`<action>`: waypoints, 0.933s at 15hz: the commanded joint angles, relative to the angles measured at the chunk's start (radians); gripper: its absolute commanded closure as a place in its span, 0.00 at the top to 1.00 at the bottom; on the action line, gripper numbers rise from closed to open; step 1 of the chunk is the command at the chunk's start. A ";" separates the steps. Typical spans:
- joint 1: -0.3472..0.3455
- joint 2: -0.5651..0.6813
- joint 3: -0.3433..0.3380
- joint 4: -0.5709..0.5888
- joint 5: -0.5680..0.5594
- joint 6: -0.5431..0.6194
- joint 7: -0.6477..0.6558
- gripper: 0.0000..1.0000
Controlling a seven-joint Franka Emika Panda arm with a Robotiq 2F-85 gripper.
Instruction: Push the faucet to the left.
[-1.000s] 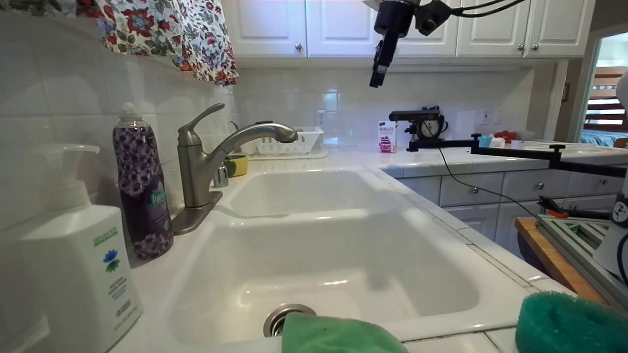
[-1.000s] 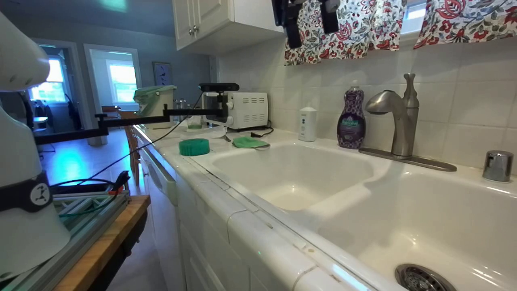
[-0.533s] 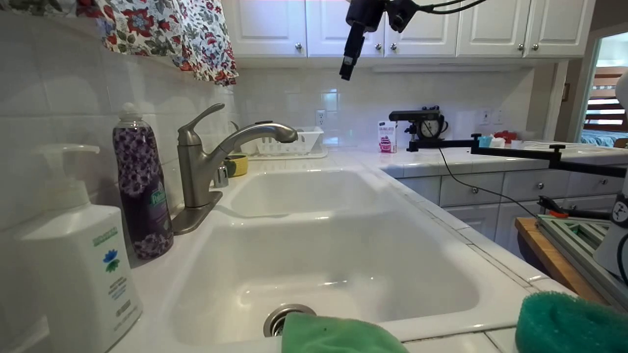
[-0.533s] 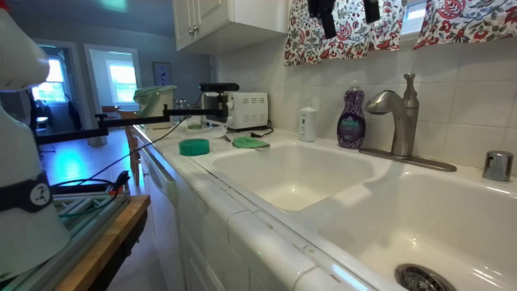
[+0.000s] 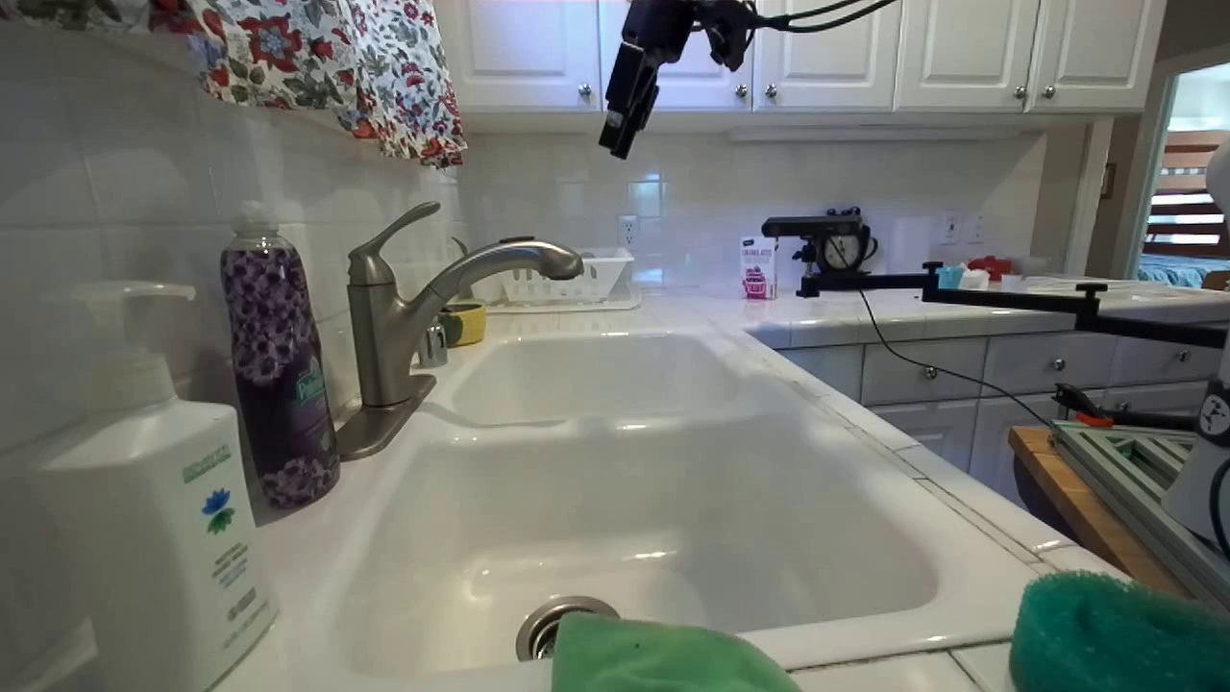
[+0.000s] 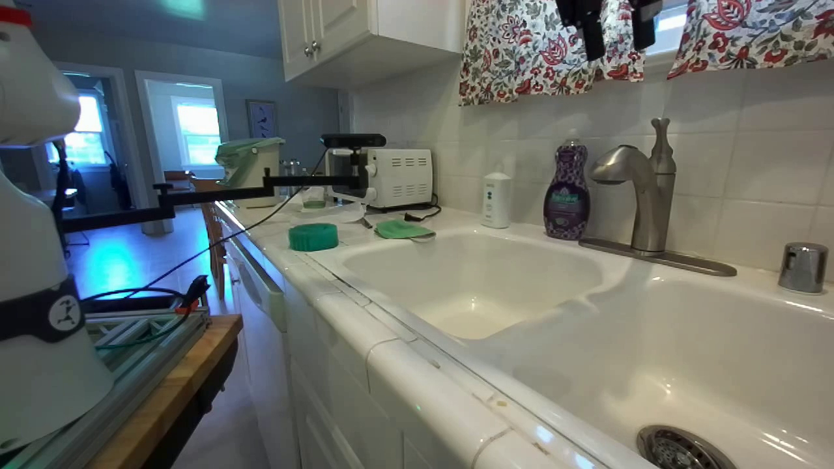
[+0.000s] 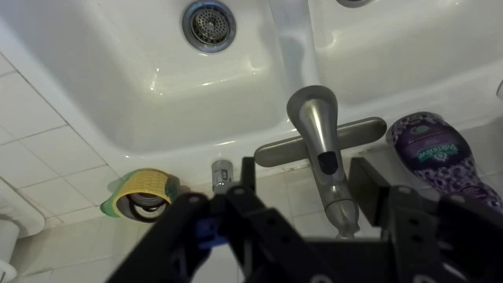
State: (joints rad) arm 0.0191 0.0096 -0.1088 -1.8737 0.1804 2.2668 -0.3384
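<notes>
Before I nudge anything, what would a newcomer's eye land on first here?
Probably the brushed grey faucet, curving out over the white double sink. Next would be the purple bottle, standing close beside the faucet. After that, the black gripper: fingers open, it hangs higher than the faucet and apart from it in both exterior views.

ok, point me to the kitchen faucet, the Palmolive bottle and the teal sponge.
Kitchen faucet [image 6: 653, 212]: in an exterior view, on its upright column.
Palmolive bottle [image 7: 439, 153]: in the wrist view, on its label.
Teal sponge [image 6: 313, 238]: in an exterior view, on the side facing the camera.
</notes>
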 commanded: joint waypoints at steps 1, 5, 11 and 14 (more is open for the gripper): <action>-0.032 0.069 0.025 0.098 0.050 -0.013 0.036 0.33; -0.052 0.121 0.036 0.170 0.070 -0.005 0.098 0.05; -0.058 0.129 0.050 0.170 0.050 0.020 0.138 0.01; -0.059 0.131 0.050 0.174 0.052 0.021 0.143 0.00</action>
State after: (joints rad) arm -0.0190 0.1406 -0.0814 -1.7023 0.2373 2.2904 -0.1994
